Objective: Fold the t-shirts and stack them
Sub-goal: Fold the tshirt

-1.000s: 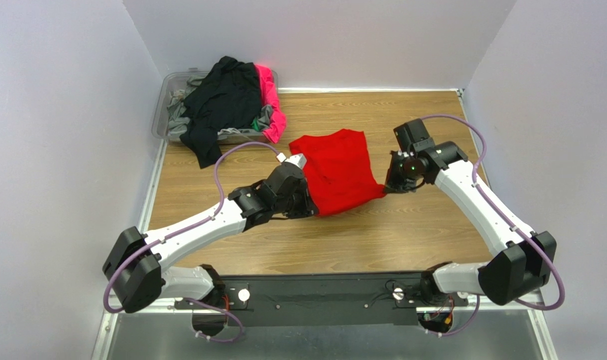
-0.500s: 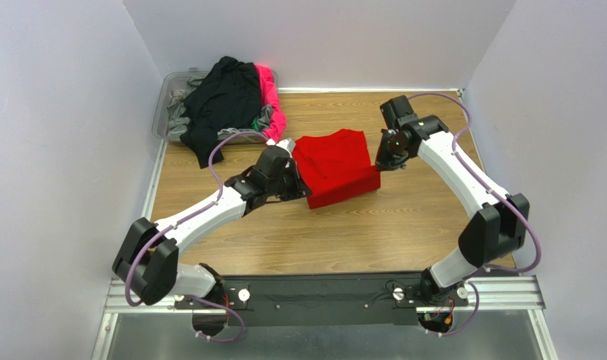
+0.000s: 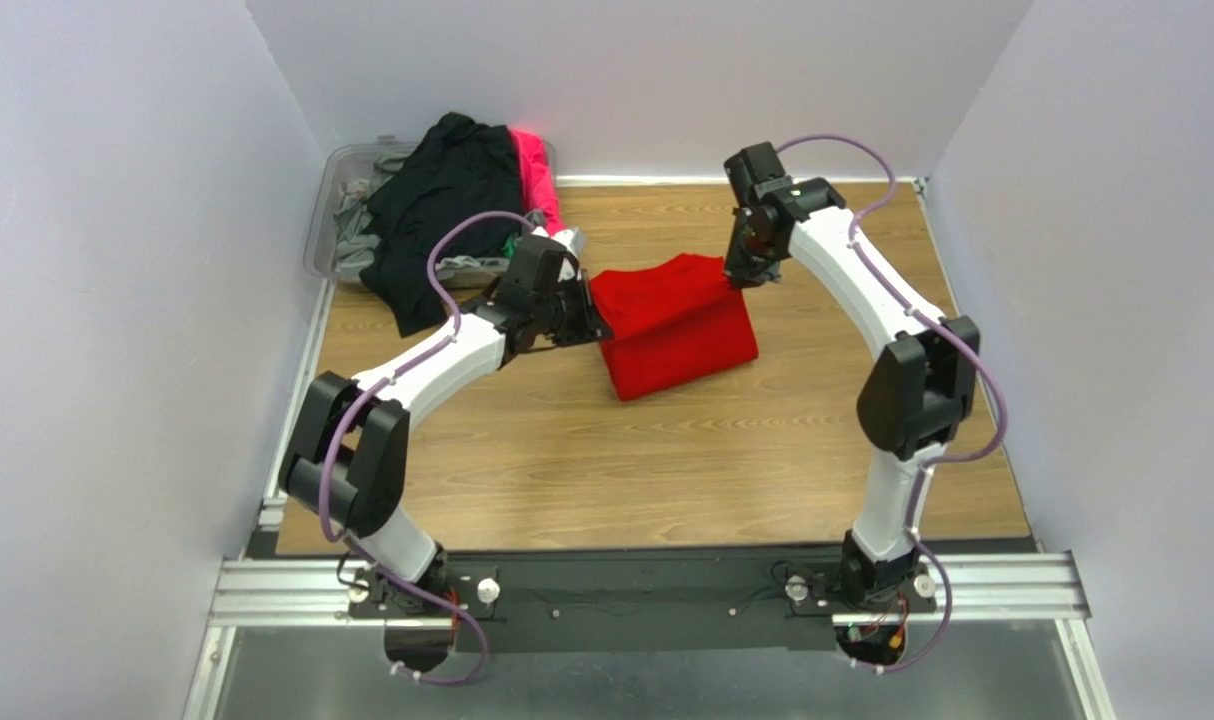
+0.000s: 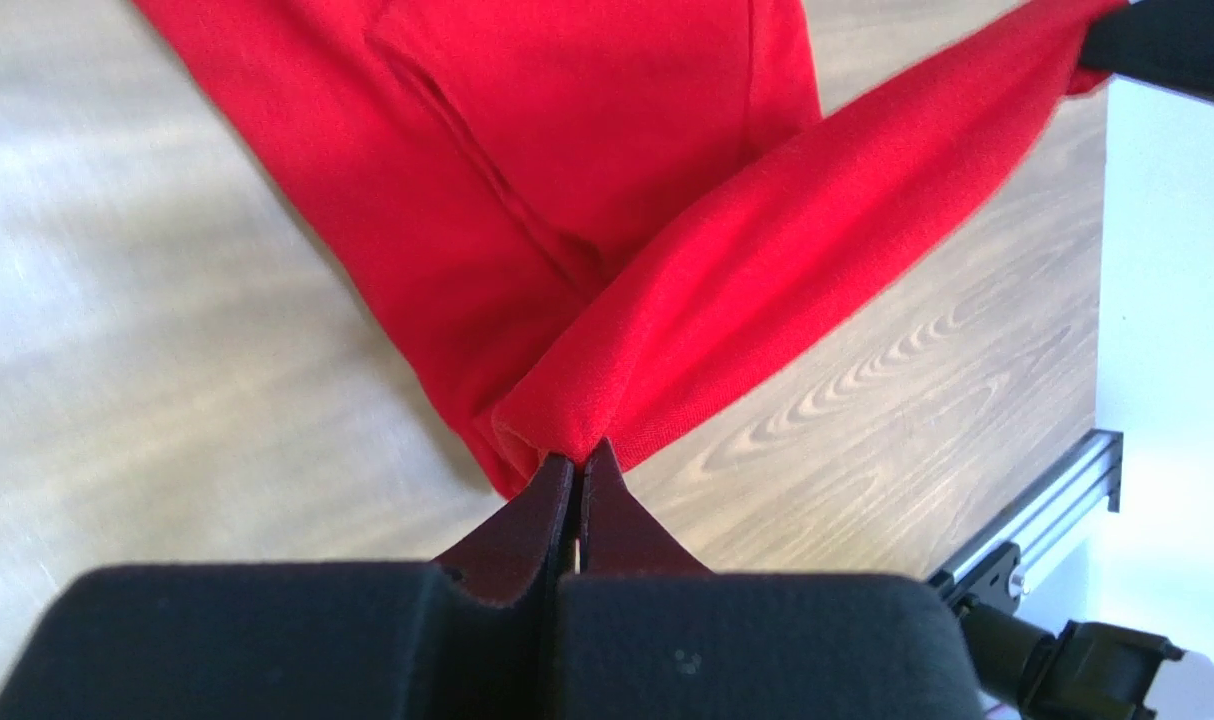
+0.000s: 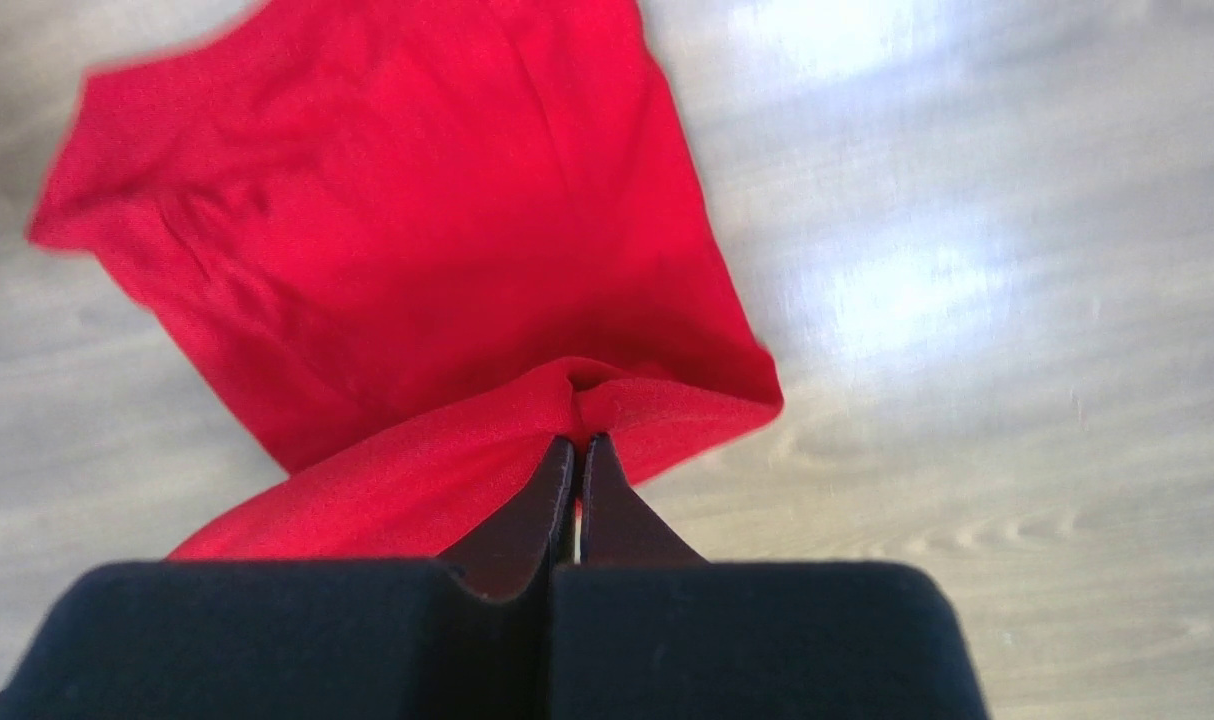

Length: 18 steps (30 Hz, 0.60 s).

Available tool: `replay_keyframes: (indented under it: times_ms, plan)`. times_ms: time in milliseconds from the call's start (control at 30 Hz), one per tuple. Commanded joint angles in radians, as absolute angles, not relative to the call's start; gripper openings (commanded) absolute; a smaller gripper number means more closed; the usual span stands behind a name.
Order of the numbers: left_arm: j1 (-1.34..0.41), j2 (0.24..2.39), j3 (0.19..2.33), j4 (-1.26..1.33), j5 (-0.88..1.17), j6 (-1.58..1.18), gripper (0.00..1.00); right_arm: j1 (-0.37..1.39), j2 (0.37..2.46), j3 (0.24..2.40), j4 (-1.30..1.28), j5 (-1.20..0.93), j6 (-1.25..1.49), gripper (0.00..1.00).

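The bright red t-shirt (image 3: 673, 327) lies partly folded on the wooden table, its near half lifted and doubled back over the far half. My left gripper (image 3: 586, 303) is shut on the shirt's left corner; in the left wrist view the gripper (image 4: 579, 455) pinches a red fold (image 4: 688, 285). My right gripper (image 3: 736, 270) is shut on the right corner of the shirt's lifted near edge; in the right wrist view the gripper (image 5: 579, 444) pinches the red cloth (image 5: 418, 255). The held edge stretches between both grippers above the table.
A clear plastic bin (image 3: 343, 210) at the back left holds black (image 3: 445, 195), hot pink (image 3: 538, 188) and grey (image 3: 361, 233) shirts, the black one spilling over its front. White walls close in the left, back and right sides. A metal rail (image 3: 643, 578) runs along the near edge.
Both grippers have carried the shirt's near edge away from the bases toward the back, folding it over the far half. The arms are stretched further out.
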<state>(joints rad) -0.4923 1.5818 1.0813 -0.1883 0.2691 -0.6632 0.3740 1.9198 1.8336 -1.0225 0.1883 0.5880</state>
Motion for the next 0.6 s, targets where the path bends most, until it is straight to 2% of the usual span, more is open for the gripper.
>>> replay_keyframes:
  times_ms: [0,300,567]
  plan:
    - [-0.436,1.646,1.167,-0.209,0.33,-0.581,0.0,0.362,2.006,1.957,-1.014,0.284,0.554,0.01]
    - [-0.359,1.805,1.314,-0.219,0.367,-0.543,0.0,0.344,2.255,2.242,-1.012,0.311,0.523,0.01]
    - [-0.319,1.923,1.402,-0.239,0.376,-0.519,0.0,0.33,2.396,2.364,-1.009,0.29,0.515,0.01]
